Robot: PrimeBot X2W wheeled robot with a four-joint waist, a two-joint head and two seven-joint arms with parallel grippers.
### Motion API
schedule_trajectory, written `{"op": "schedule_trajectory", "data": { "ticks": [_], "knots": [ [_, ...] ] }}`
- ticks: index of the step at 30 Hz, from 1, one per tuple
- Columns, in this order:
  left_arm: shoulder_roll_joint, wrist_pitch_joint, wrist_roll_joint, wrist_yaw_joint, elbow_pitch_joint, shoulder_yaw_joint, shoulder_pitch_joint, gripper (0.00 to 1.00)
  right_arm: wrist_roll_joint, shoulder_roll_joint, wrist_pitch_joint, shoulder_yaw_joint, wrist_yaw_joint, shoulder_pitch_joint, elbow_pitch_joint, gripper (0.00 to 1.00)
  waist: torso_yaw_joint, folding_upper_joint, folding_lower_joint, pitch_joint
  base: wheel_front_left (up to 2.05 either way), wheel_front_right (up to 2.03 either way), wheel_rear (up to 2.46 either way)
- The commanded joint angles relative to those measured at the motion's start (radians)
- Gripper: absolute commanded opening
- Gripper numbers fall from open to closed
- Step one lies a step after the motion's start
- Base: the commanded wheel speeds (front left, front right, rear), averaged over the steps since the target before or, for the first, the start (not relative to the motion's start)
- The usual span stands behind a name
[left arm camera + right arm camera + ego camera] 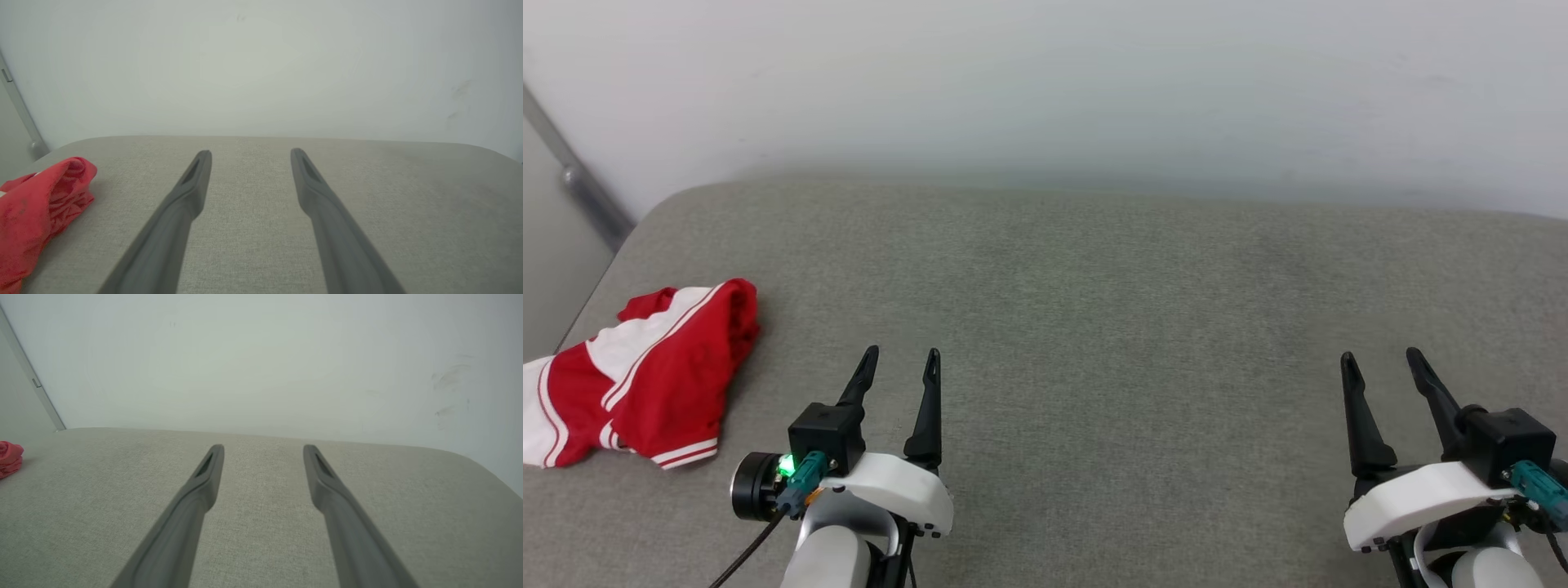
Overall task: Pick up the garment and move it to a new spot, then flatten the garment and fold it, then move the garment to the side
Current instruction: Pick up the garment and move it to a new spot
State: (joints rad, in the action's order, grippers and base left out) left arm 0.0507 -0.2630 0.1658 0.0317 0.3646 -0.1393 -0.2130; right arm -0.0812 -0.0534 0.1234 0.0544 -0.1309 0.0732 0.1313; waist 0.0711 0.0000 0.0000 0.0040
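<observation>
Left gripper [900,353] and right gripper [1380,354] hover, jaws wide and empty — the garment [645,380] lies bunched on the grey cushion [1094,310], left of both, untouched.

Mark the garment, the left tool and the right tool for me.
garment [682,371], head view, on its red body fabric.
left tool [903,351], head view, midway between its open fingertips.
right tool [1380,355], head view, midway between its open fingertips.
</observation>
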Motion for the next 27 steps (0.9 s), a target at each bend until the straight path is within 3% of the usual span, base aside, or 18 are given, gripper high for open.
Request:
{"op": "schedule_trajectory", "data": {
  "ticks": [1, 17, 27],
  "knots": [
    [0.000, -0.003, 0.008, -0.005, 0.001, -0.001, -0.008, 1.00, 0.004, 0.005, 0.002, -0.002, 0.000, -0.005, -0.009, 1.00, 0.029, 0.0000, 0.0000, 0.003, 0.00, 0.00, 0.00],
    [-0.001, -0.003, 0.024, -0.036, -0.026, 0.073, -0.011, 1.00, -0.005, 0.004, -0.035, -0.053, 0.000, -0.003, -0.091, 1.00, 0.316, 0.0000, 0.0000, 0.032, 0.00, 0.00, 0.00],
    [-0.001, -0.003, 0.049, -0.046, -0.040, 0.094, -0.003, 1.00, 0.009, 0.003, -0.048, -0.070, 0.000, 0.015, -0.123, 1.00, 0.416, 0.0000, 0.0000, 0.055, 0.00, 0.00, 0.00]
  ]
}}
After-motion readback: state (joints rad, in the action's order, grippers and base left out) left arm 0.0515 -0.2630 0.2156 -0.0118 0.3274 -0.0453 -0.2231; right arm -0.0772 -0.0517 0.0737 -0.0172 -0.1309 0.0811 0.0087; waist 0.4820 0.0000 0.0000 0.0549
